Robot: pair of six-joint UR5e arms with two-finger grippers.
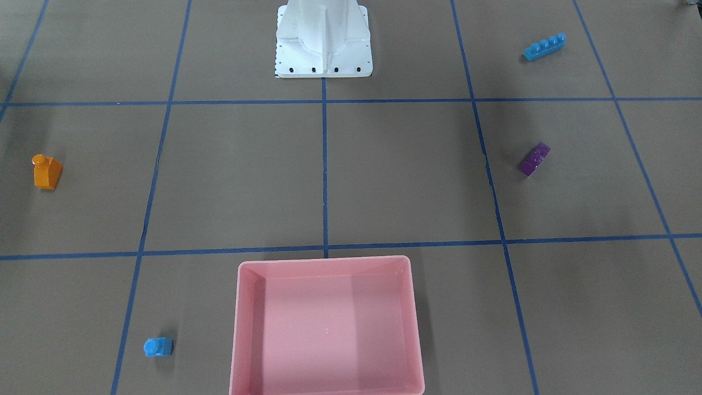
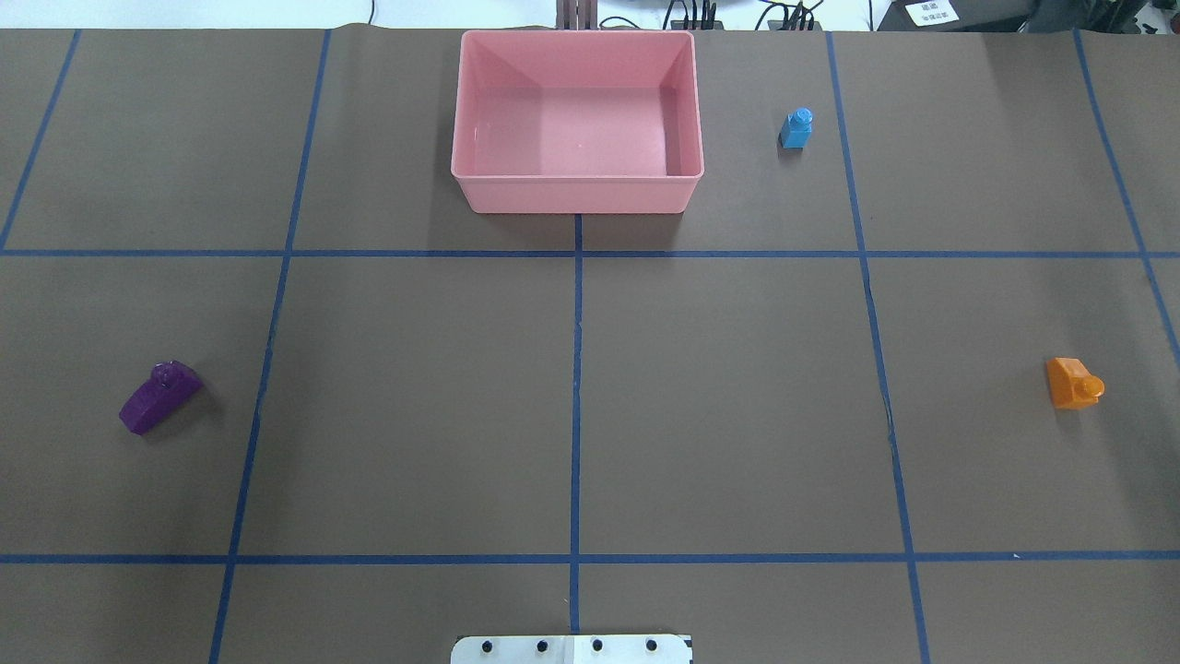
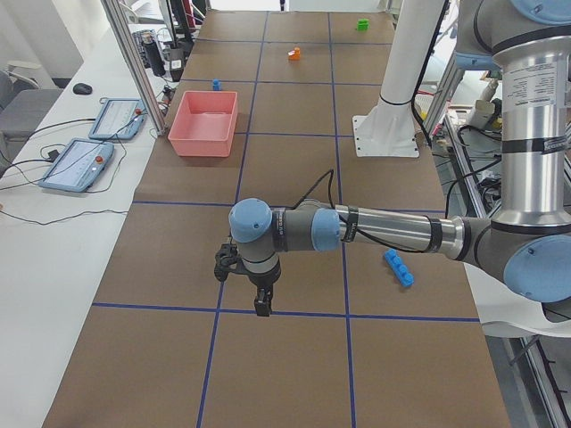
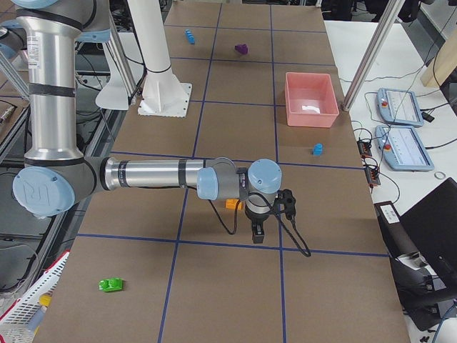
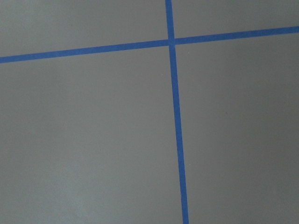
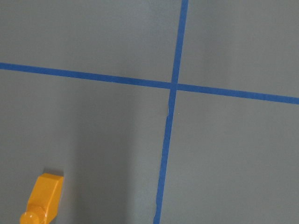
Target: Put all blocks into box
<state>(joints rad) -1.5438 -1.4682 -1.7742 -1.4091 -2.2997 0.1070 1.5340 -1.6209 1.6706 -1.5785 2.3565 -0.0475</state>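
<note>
table: brown cover crossed by blue tape lines; the white robot base stands at one long edge.
left claw: hangs fingers-down over bare table by a tape line. Only the side camera shows it, so I cannot tell whether it is clenched or released. Its wrist camera sees nothing but tape.
right claw: hangs fingers-down near a tape crossing. It too shows only from the side, so its state cannot be told.
orange sloped brick: just beside the right claw, partly hidden behind that wrist in the side view.
long blue brick: near the left claw, off toward the robot's side.
purple sloped brick: on the left claw's half of the table. The arm hides it in the left view, but it lies clear of the claw.
green brick: well apart from the right claw, out toward the table's end.
small blue brick: beyond the right claw, near the box but not touching it.
box: far from both claws, at the edge opposite the base, with nothing inside.
progress: nothing is done yet. All five bricks lie on the table, and each has yet to be picked up and dropped in.
</note>
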